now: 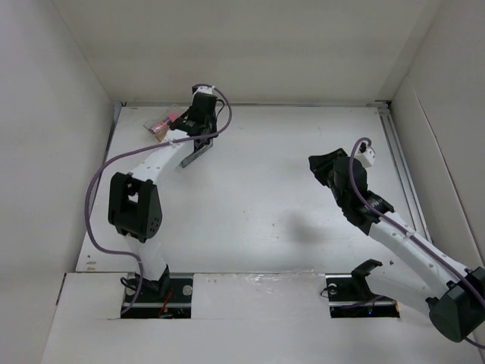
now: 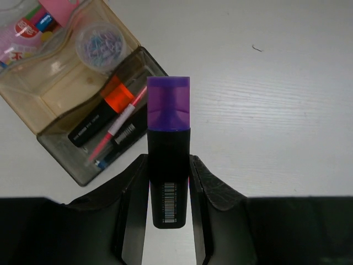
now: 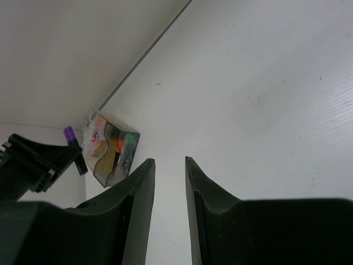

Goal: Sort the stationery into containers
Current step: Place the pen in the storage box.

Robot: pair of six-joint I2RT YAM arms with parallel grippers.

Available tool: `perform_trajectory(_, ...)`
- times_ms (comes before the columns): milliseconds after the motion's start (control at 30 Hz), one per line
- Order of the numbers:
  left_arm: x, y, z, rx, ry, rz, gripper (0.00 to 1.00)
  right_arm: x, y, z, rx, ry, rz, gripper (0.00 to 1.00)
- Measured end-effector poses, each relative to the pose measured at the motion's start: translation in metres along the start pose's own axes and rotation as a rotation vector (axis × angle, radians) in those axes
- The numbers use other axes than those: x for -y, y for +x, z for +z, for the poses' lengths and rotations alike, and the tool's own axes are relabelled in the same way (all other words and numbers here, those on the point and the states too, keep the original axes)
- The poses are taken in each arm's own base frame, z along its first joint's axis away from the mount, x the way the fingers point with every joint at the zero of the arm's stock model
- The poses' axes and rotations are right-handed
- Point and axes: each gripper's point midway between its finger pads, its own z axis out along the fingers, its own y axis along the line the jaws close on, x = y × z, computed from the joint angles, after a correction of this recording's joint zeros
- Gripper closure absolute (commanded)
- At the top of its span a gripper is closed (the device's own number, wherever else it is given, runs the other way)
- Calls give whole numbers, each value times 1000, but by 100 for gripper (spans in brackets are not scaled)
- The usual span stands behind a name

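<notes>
My left gripper (image 2: 168, 160) is shut on a black highlighter with a purple end (image 2: 168, 110), held above the table just right of the clear, tan-tinted box (image 2: 55, 99). In the box's near compartment lie an orange-ended highlighter (image 2: 105, 113), a pink pen (image 2: 118, 124), a bluish pen tip (image 2: 102, 163) and another black barrel. In the top view the left gripper (image 1: 195, 154) is at the back left beside the box (image 1: 161, 127). My right gripper (image 1: 322, 165) is open and empty above the table's right half; its wrist view (image 3: 170, 161) shows the box (image 3: 113, 149) far off, with a green end inside.
A small round clear tub of paper clips (image 2: 101, 44) and pink-labelled items (image 2: 27, 27) fill the box's far compartments. White walls enclose the table on the left, back and right. A rail runs along the right edge (image 1: 398, 159).
</notes>
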Motion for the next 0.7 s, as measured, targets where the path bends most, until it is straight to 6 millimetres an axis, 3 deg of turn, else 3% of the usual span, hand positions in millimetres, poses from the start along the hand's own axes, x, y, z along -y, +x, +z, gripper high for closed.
perform_trajectory(100,-8,-4,22,-21,-30,64,83,-1,1,0,-5,-3,0,66)
perform_trajectory(200,-20,11,32,-71,-63,147,83,-1,1,0,-8,-5,0,66)
perform_trajectory(500,-56,16,50,-130,-97,263,79,-2,3,-1,-15,-9,0,66)
perform_trajectory(700,-64,22,60,-161,-79,290,74,-1,5,1,-20,-5,-3,66)
